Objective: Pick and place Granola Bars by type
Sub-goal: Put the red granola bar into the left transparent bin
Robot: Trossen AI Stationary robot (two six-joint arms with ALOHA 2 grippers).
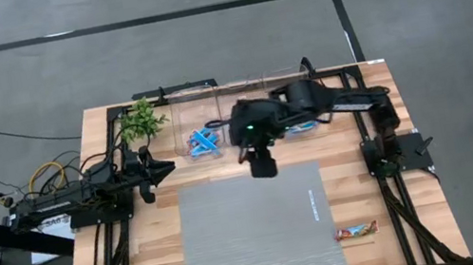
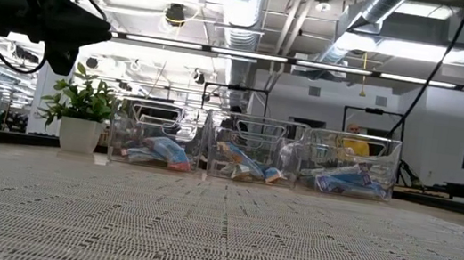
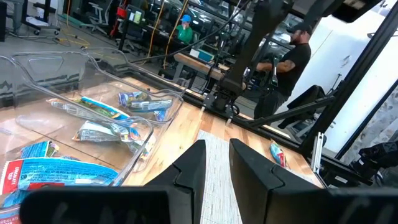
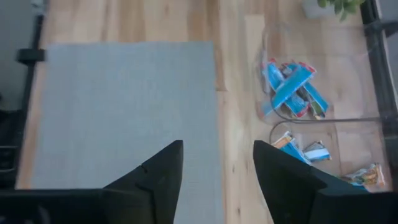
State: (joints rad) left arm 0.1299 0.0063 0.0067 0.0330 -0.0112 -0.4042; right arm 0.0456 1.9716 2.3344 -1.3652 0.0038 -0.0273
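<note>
grey woven mat (image 1: 253, 231) lies nearest, bare. my right gripper (image 1: 262, 165) hangs released over its far edge; the last tan foil-wrapped granola bar (image 1: 356, 230) waits near-right on the wooden surface (image 1: 382, 253). i'd swing over, descend squarely.

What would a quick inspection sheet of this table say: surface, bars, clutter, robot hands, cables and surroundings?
Surface: wooden table with a grey mat in the middle.
Job's things: blue bars lie in the clear bins along the far edge; one tan bar lies on bare wood right of the mat.
Clutter: potted plant at the far left corner.
Hands: right hand open and empty above the mat's far edge; left hand nearly shut, parked at the left side.
Cables: yellow and black wires off the left edge.
Surroundings: a person in black stands beyond the table.
</note>
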